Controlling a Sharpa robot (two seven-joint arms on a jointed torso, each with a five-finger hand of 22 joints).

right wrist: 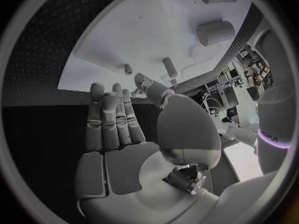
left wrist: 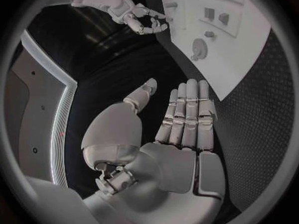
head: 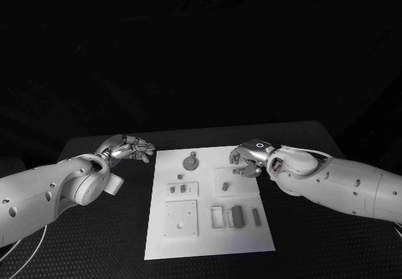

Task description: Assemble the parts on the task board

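The white task board [head: 210,232] lies in the middle of the table, and grey parts lie on it. A round part [head: 191,163] is near its far edge, with small pegs [head: 178,188] closer in and oblong blocks [head: 237,216] at the near right. My left hand [head: 127,149] hovers off the board's far left corner; its fingers [left wrist: 187,117] are partly bent and hold nothing. My right hand [head: 250,157] hangs over the board's far right part, fingertips down by a peg [head: 225,186]. Its fingers [right wrist: 112,119] are partly curled and empty, close to a short peg [right wrist: 169,67].
A square plate [head: 181,218] with small holes and a frame-like piece [head: 218,217] sit on the board's near half. Black table [head: 318,250] surrounds the board on both sides. My right hand [left wrist: 134,15] also shows over the board [left wrist: 249,50] in the left wrist view.
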